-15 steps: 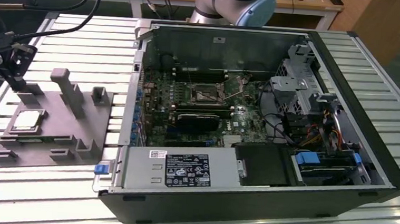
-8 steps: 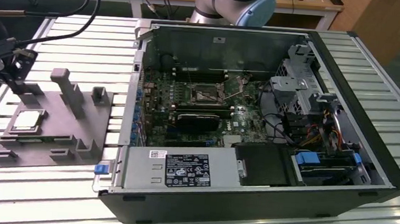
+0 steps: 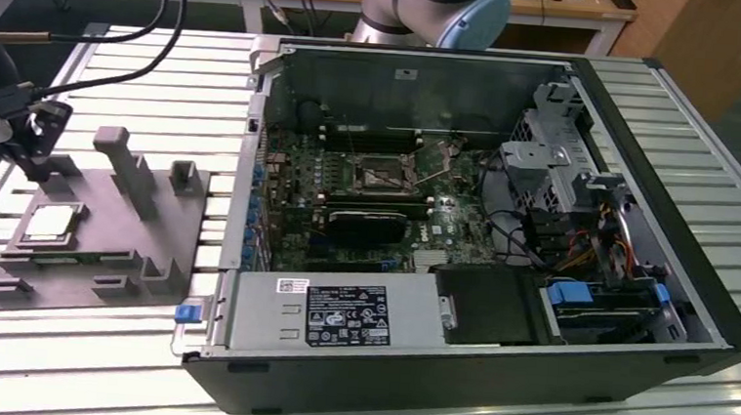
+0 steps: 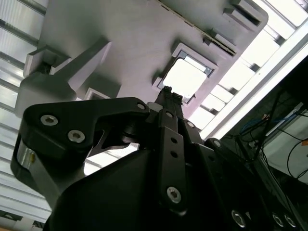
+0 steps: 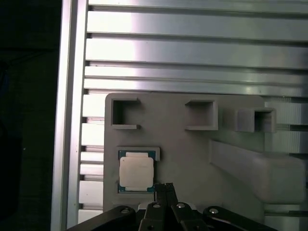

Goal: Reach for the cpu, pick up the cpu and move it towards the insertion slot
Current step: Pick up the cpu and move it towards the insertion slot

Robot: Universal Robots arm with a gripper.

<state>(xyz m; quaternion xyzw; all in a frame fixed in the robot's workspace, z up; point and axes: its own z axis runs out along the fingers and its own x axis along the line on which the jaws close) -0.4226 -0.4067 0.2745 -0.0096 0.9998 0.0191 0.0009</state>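
The cpu [image 3: 53, 223] lies flat in a recess of the grey fixture block [image 3: 121, 239] at the exterior view's left, silvery top up. My gripper [image 3: 32, 169] hangs just above and behind it, apart from it. The first wrist view shows the cpu [image 5: 136, 173] close beside my gripper [image 5: 166, 188], whose fingers are together with nothing between them. In the second wrist view the cpu [image 4: 185, 77] is a bright square just beyond the fingertips [image 4: 168, 92]. The insertion slot [image 3: 379, 177] sits on the motherboard inside the open computer case, far from the gripper.
The open computer case [image 3: 638, 119] lies on a slatted aluminium table [image 3: 158, 65]. Inside are a black rectangular block [image 3: 369, 222], a power supply [image 3: 324, 312] and drive cages [image 3: 569, 172]. Upright posts [image 3: 120, 156] rise from the fixture near the gripper. The arm's base [image 3: 437, 7] stands behind.
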